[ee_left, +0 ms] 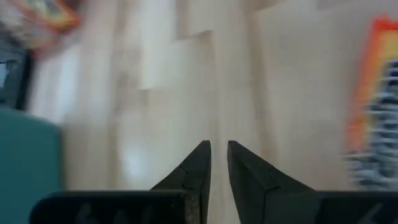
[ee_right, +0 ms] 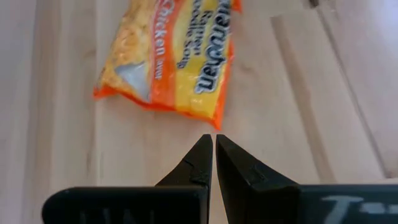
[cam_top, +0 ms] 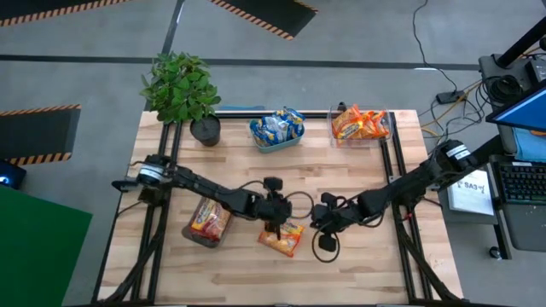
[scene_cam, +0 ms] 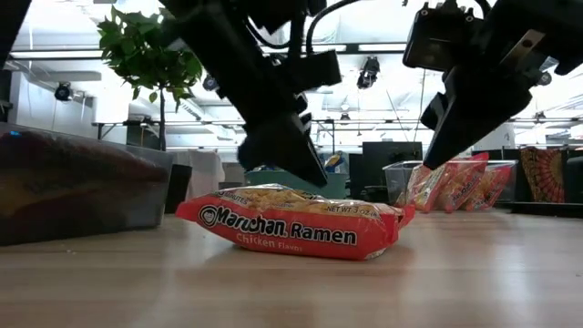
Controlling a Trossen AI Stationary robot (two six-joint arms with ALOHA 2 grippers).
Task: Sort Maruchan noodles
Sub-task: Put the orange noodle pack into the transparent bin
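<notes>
One orange chicken packet (cam_top: pixel 282 238) lies flat on the table (cam_top: pixel 358 264). Left gripper (cam_top: pixel 273 223) hovers just above it, right gripper (cam_top: pixel 325 243) just beside it; both have fingers nearly pressed together, empty. Risk: both descending together collide, or shut tips skid the slick wrapper.

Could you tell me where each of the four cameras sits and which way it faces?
High view: overhead, straight down on the table; both arms show.
Low view: tabletop height, level across at the orange packet; both arms overhead.
Left wrist view: past the left gripper, onto wood.
Right wrist view: past the right gripper, toward the same packet.
Shared: high, low and right wrist views show that packet.
</notes>
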